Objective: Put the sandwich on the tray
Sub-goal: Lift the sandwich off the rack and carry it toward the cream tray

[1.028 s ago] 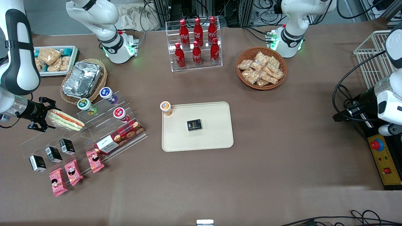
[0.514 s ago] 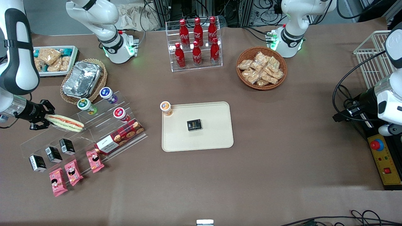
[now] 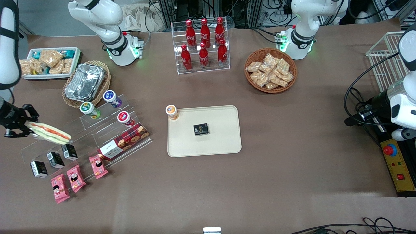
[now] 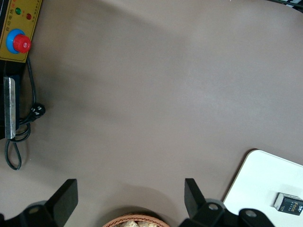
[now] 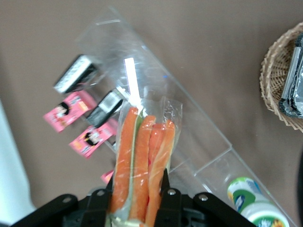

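1. The gripper [image 3: 20, 125] sits at the working arm's end of the table, about 9 o'clock from the tray in the front view. Its fingers [image 5: 102, 196] are closed on one end of one sandwich [image 3: 48, 132], which is held clear of the table above the clear stepped rack [image 3: 87, 130].
2. In the right wrist view the sandwich [image 5: 142, 163] shows orange and green filling edge-on inside clear wrap, pinched between the two fingers.
3. On and around the rack: three round-lidded cups [image 3: 112, 97], one red cookie box [image 3: 123, 141], three small black cartons [image 3: 55, 159] and three pink snack packets [image 3: 74, 177]. The packets lie at roughly 6 o'clock from the sandwich, nearer the front camera.
4. At about 1 o'clock from the gripper, one foil container [image 3: 85, 82] rests in a wicker basket. One small white tray of snack packs [image 3: 52, 61] lies at 12 o'clock.
5. One tray [image 3: 221, 143] lies at mid-table, well apart from the sandwich. It carries one small black box [image 3: 201, 129]. One orange-lidded cup [image 3: 171, 111] stands at the tray's corner.
6. At 12 o'clock from the tray, one clear stand holds six red bottles [image 3: 204, 42].
7. At 1 o'clock from the tray, one round wicker basket [image 3: 270, 70] holds tan cracker packs.
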Robot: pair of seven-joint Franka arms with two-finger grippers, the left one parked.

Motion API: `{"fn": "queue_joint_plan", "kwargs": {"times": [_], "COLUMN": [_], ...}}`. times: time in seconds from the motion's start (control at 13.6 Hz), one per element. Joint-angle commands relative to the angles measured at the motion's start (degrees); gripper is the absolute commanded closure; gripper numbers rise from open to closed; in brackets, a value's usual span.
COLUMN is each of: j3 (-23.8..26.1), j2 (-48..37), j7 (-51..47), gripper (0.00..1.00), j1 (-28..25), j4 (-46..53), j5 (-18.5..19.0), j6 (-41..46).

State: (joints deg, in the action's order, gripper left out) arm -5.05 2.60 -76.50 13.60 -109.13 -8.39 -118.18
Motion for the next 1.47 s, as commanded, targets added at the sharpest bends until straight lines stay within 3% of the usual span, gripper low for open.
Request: {"fn": "queue_joint_plan", "kwargs": {"times": [0.0,0.37,0.66,0.88,1.1,1.4], "j3": [0.39,0.57,0.48,0.48,0.66,0.83], "j2": [0.39,0.21,0.56,0.83,0.74,0.91], "j7": [7.99,32.42,50.64,54.00,54.27,54.18], "gripper": [0.75,0.75,0.75,0.75,0.75,0.75], "j1": [-1.54,-6.11,-12.26,-16.14,-16.58,-21.59], "j4": [5.93,10.68,12.88,14.20,14.38,17.54], "j5": [-1.10,-0.66,1.80,4.70,3.65,4.09], "j6": [4.61,13.48,18.41,20.53,20.27,20.53]}}
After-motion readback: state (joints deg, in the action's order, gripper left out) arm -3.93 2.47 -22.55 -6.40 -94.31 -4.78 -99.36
